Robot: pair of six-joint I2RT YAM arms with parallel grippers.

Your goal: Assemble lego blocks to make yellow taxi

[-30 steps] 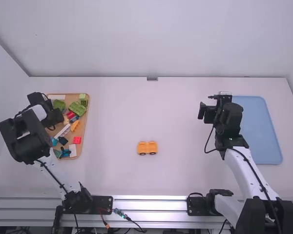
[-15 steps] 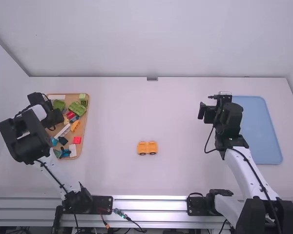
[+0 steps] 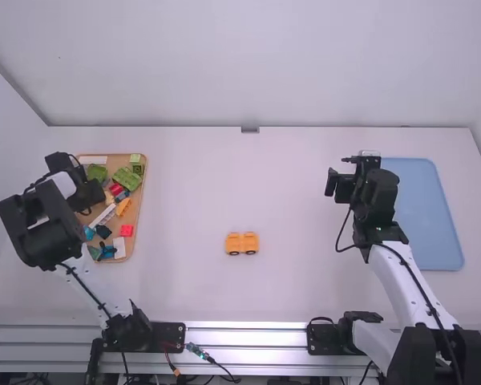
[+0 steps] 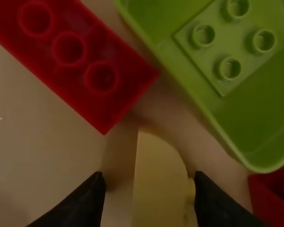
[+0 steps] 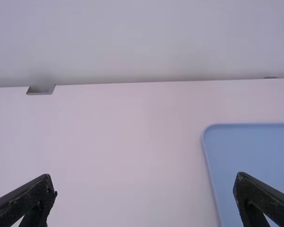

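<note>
Apparently nothing shifts across the high view's three frames: both arms and every toy brick keep their places, so the taxi is no further on, and the pause looks like lining up for the next pick. The partly built yellow-orange vehicle (image 3: 241,243) sits on the bench (image 3: 297,200), left of its middle and nearer the near edge than the far one. Its long axis runs left to right, roughly parallel to the near edge, with two dark wheels showing on the side facing that edge; which end is the front I can't tell. The left arm (image 3: 44,228) bends over the wooden tray (image 3: 135,210) of mixed bricks by the bench's left edge. The right arm (image 3: 401,273) reaches up beside the blue tray (image 3: 423,216) near the right edge.

In the left wrist view, the left claw (image 4: 149,182) has its fingers parted around a pale yellow block (image 4: 161,184), with a gap on one side and the other finger just beside it or touching. The block's long axis follows the fingers, its curved end pointing out past their tips. A red brick (image 4: 85,61) and a green hollow block (image 4: 255,109) lie close by; closing in could nudge either.

Over in the right wrist view, the right claw (image 5: 146,182) is wide and empty, facing the far edge.
</note>
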